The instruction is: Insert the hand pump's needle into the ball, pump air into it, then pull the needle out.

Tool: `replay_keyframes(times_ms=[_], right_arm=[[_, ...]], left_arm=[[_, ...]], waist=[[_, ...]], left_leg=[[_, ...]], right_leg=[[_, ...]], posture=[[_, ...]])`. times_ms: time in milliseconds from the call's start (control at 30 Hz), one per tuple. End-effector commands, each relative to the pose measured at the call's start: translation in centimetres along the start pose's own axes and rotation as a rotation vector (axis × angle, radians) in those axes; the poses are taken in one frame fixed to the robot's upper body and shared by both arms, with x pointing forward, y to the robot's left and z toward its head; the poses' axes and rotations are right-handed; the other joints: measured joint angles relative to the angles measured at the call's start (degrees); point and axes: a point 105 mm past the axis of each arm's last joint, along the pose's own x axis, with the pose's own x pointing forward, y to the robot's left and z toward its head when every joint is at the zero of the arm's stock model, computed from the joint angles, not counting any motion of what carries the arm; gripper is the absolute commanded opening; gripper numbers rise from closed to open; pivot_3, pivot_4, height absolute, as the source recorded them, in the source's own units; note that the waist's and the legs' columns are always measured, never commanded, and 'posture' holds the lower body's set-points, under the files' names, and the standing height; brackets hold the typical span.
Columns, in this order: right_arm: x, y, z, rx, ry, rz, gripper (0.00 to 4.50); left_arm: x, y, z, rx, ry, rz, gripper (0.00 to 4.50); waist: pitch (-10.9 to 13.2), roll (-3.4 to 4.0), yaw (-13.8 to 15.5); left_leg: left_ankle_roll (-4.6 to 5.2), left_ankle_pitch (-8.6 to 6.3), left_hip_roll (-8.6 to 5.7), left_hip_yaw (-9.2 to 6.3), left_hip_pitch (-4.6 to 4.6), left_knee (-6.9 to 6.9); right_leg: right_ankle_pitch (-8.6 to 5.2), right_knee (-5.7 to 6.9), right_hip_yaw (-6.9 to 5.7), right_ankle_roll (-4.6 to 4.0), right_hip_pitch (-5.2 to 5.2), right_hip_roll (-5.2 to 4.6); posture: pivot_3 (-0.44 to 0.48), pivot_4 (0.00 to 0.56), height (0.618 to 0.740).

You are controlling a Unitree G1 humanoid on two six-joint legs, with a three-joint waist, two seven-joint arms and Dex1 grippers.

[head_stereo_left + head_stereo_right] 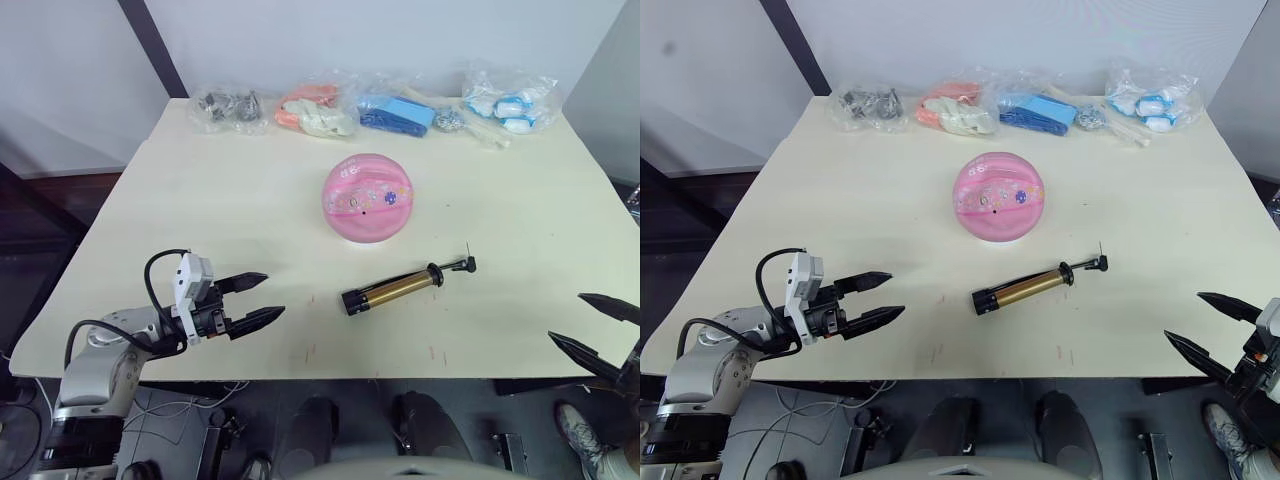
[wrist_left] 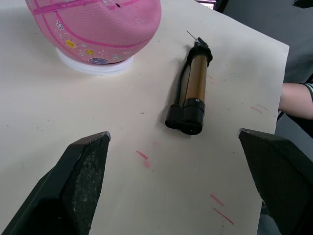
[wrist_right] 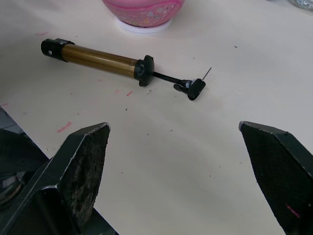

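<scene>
Your 2 grippers hover with fingers spread and empty: the left gripper (image 1: pixel 252 300) over the table's (image 1: pixel 150 220) near left edge, the right gripper (image 1: pixel 597 325) off its near right corner. The hand pump (image 1: pixel 398 287) lies flat between them, its needle (image 3: pixel 207 73) at the right end. The ball (image 1: pixel 367 198) sits on a white ring just beyond. The pump looks light, rigid and slick; grasp its gold barrel mid-length. The needle looks fragile. The ball would likely roll; steady it.
</scene>
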Motion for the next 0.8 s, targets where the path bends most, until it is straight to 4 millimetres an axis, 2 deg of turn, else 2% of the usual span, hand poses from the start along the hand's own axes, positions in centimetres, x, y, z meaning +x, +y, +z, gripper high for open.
replay_keyframes(times_ms=[33, 233, 367, 500, 633, 800], right_arm=[[-0.1, 0.2, 1.1, -0.04, -0.041, -0.005, 4.44], [-0.1, 1.1, 2.7, -0.041, -0.122, -0.006, 4.44], [0.2, 2.6, 4.9, -0.062, -0.158, 0.036, 4.44], [-0.6, 4.5, 6.5, -0.064, -0.143, 0.075, 4.44], [-1.6, 5.1, 7.1, -0.058, -0.117, 0.054, 4.44], [-2.6, 5.9, 7.8, -0.057, -0.112, 0.002, 4.44]], left_arm=[[0.1, 0.0, 1.5, 0.055, 0.002, -0.015, 4.5], [1.0, -0.5, 4.6, 0.109, 0.028, -0.143, 4.5], [1.6, -1.3, 6.3, 0.181, 0.09, -0.256, 4.5], [3.7, -2.2, 7.8, 0.286, 0.252, -0.334, 4.5], [5.5, -3.3, 9.2, 0.283, 0.35, -0.409, 4.5], [9.1, -3.1, 10.9, 0.336, 0.412, -0.397, 4.5]], waist=[[0.0, 0.0, 0.0], [0.0, -0.03, 0.0], [0.0, -0.02, 0.0], [0.0, -0.05, 0.3], [0.1, -0.15, -0.1], [0.2, -0.32, 0.0]], left_leg=[[0.0, 0.0, 0.0, 0.0, 0.0, 0.0], [0.0, 0.0, -0.01, -0.05, -0.02, 0.01], [0.01, -0.01, 0.0, -0.01, -0.01, 0.01], [0.01, -0.01, -0.04, -0.07, -0.05, 0.06], [0.02, -0.02, -0.07, -0.03, -0.09, 0.05], [0.04, -0.03, -0.01, -0.02, -0.07, 0.1]], right_leg=[[0.0, 0.0, 0.0, 0.0, 0.0, 0.0], [-0.01, 0.02, -0.02, 0.01, 0.0, 0.07], [0.03, 0.04, 0.02, -0.05, -0.01, 0.11], [-0.05, 0.04, -0.01, 0.08, 0.0, 0.18], [-0.04, 0.0, 0.03, 0.06, 0.01, 0.19], [-0.1, 0.05, 0.04, 0.15, 0.0, 0.33]], posture=[[0.0, 0.15, 0.74], [0.0, 0.15, 0.74], [0.0, 0.15, 0.74], [0.0, 0.15, 0.74], [0.0, 0.15, 0.74], [0.0, 0.15, 0.74]])
